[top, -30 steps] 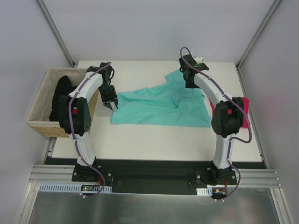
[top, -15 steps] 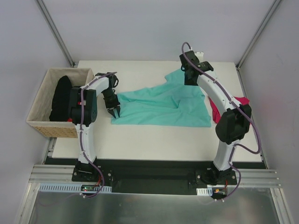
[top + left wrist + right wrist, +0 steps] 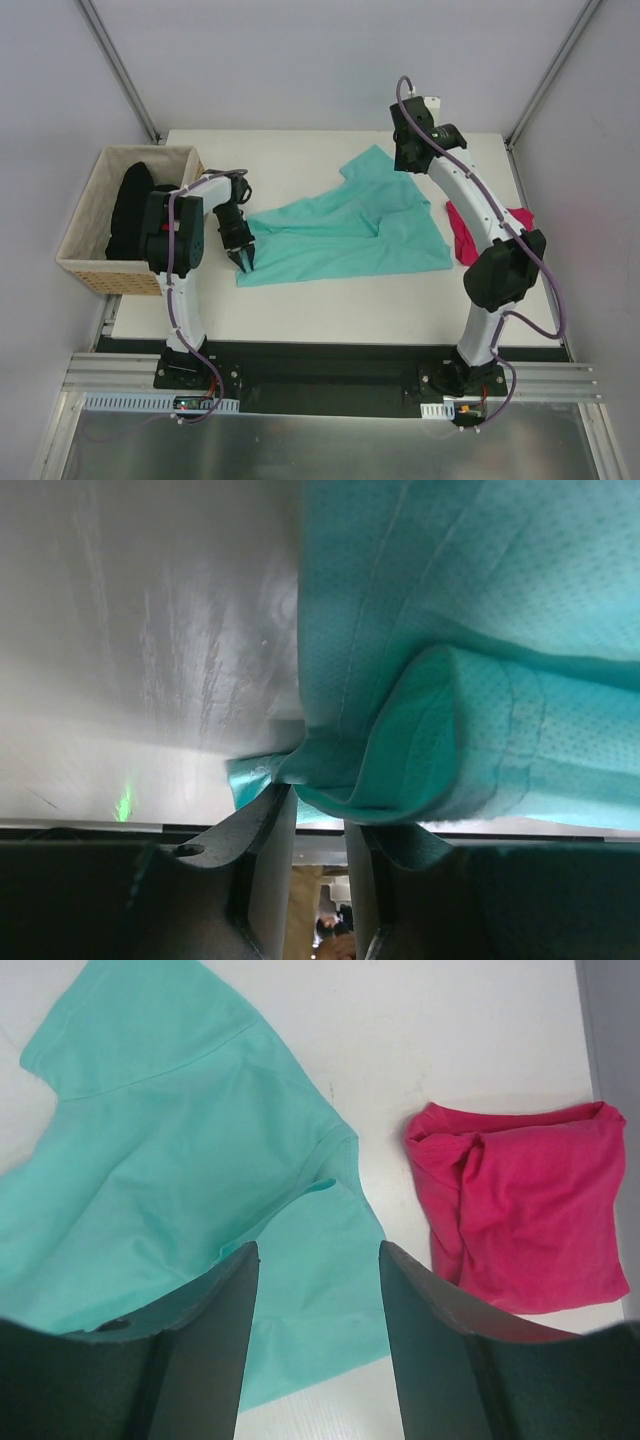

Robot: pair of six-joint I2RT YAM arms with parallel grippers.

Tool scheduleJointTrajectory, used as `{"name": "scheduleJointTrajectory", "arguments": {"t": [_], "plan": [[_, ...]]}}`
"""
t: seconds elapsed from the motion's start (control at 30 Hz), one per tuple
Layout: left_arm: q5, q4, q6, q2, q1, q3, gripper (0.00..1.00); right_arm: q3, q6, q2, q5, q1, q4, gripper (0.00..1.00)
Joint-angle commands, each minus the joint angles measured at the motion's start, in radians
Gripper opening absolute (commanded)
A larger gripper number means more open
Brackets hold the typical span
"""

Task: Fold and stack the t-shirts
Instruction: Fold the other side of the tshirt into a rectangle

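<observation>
M: Cloth first. How will the teal shirt (image 3: 340, 230) handle?

K: Light and limp, I judge. It lies spread on the table (image 3: 330, 300), creased across the middle, with no stiffness anywhere. In the left wrist view the weave looks finely dotted, so it probably grips the pads and is not slippery. Nothing is fragile. The risk is that it drags or bunches rather than sliding flat.

M: Where to hold?

K: Edges and corners. The left gripper (image 3: 320, 805) is at the near-left corner, jaws clamped narrow on a rolled bit of hem. The fold stands up off the table just ahead of them. A pinch on doubled hem should carry better than one on a single layer.

M: Right side?

K: The right gripper (image 3: 317, 1255) hangs above the far-right part of the shirt, jaws parted, nothing between them. I suggest it take the far sleeve or shoulder edge, well apart from the left pinch, so the cloth is taut between the two.

M: The others?

K: The pink shirt (image 3: 515, 1220) sits folded at the right edge of the table, just beside the teal one. The right wrist view shows a strip of table between them. The black shirts (image 3: 128, 210) are heaped in the basket (image 3: 80, 235) off the left side.

M: Brands, labels, print?

K: None readable. No tag, logo or writing shows on any shirt or on the basket.
</observation>
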State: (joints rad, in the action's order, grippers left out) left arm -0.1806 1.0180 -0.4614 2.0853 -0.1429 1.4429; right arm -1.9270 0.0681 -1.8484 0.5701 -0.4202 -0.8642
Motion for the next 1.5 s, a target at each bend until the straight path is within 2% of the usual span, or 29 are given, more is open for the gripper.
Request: {"name": "scheduleJointTrajectory", "arguments": {"t": [0.0, 0.13, 0.23, 0.4, 0.53, 0.63, 0.8, 1.07, 1.27, 1.4, 1.47], "plan": [[0.049, -0.019, -0.039, -0.033, 0.002, -0.053, 0.24, -0.070, -0.051, -0.057, -0.104, 0.004, 0.014, 0.54], [0.036, -0.019, -0.042, -0.041, 0.002, -0.056, 0.23, -0.111, -0.062, -0.139, -0.275, 0.003, 0.011, 0.50], [0.032, -0.010, -0.042, -0.045, 0.002, -0.041, 0.23, -0.151, -0.062, -0.218, -0.349, 0.004, -0.019, 0.48], [0.035, 0.013, -0.045, -0.106, 0.002, -0.001, 0.25, -0.125, -0.056, -0.229, -0.342, 0.004, -0.015, 0.48], [0.036, 0.013, -0.059, -0.175, 0.002, 0.079, 0.36, -0.148, -0.054, -0.239, -0.340, 0.008, -0.018, 0.49], [0.038, 0.019, -0.071, -0.209, 0.002, 0.140, 0.40, -0.181, -0.057, -0.250, -0.342, 0.009, -0.029, 0.49], [0.036, 0.045, -0.077, -0.223, 0.002, 0.209, 0.42, -0.182, -0.059, -0.239, -0.331, 0.017, -0.033, 0.50], [0.050, 0.045, -0.075, -0.128, 0.003, 0.266, 0.39, -0.136, -0.063, -0.183, -0.305, 0.031, -0.027, 0.50], [0.012, 0.051, -0.062, -0.021, 0.014, 0.425, 0.38, -0.063, -0.088, -0.143, -0.309, 0.054, 0.001, 0.51], [-0.017, 0.056, -0.060, 0.005, 0.014, 0.478, 0.38, 0.008, -0.073, -0.118, -0.291, 0.081, -0.009, 0.50], [-0.017, 0.057, -0.059, 0.019, 0.014, 0.478, 0.38, 0.066, -0.045, -0.112, -0.311, 0.092, 0.022, 0.46]]}}
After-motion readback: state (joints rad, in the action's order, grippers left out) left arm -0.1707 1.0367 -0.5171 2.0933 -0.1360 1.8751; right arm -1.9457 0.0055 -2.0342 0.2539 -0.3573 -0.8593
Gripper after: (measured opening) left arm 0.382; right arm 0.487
